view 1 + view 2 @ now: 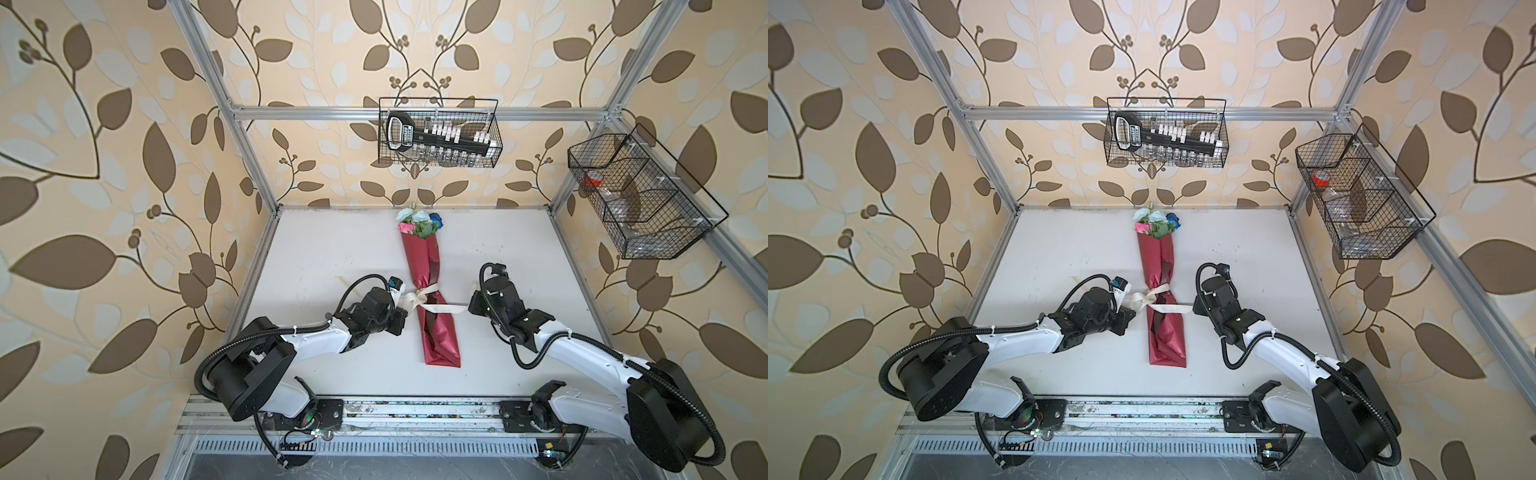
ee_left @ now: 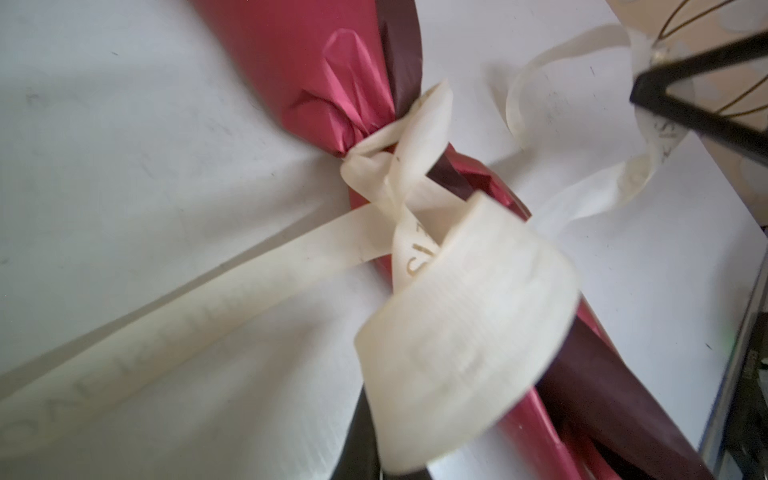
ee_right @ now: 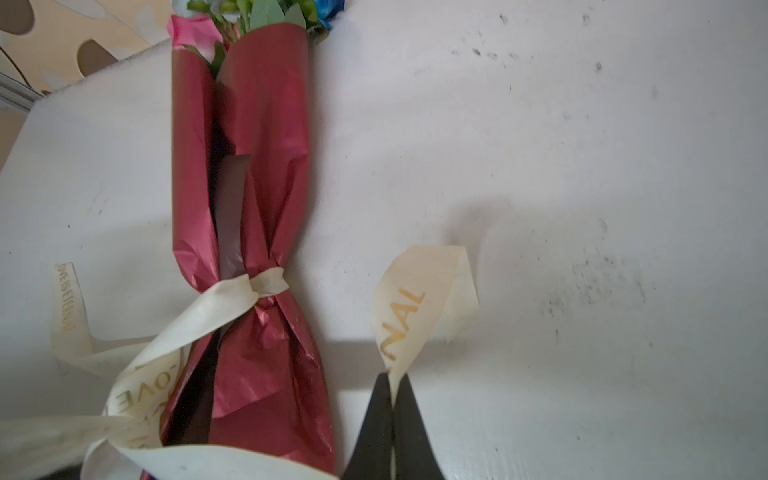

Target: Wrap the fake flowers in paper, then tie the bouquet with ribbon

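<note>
The bouquet of fake flowers (image 1: 417, 222) (image 1: 1154, 222) lies lengthwise on the white table (image 1: 316, 257), blooms toward the back wall, rolled in red wrapping paper (image 1: 436, 332). A cream printed ribbon (image 1: 422, 297) (image 1: 1156, 295) is knotted round the wrap's pinched middle (image 3: 266, 282). My left gripper (image 1: 402, 304) (image 2: 395, 469) sits just left of the knot, shut on a ribbon loop (image 2: 457, 332) that bulges out of its jaws. My right gripper (image 1: 469, 308) (image 3: 392, 386) is to the right of the wrap, shut on the other ribbon tail (image 3: 415, 299), which runs flat from the knot.
A wire basket (image 1: 440, 133) holding a black tool hangs on the back rail. Another wire basket (image 1: 640, 199) hangs on the right frame. Aluminium posts (image 1: 249, 166) border the table, and the arms' base rail (image 1: 415, 409) runs along its front edge.
</note>
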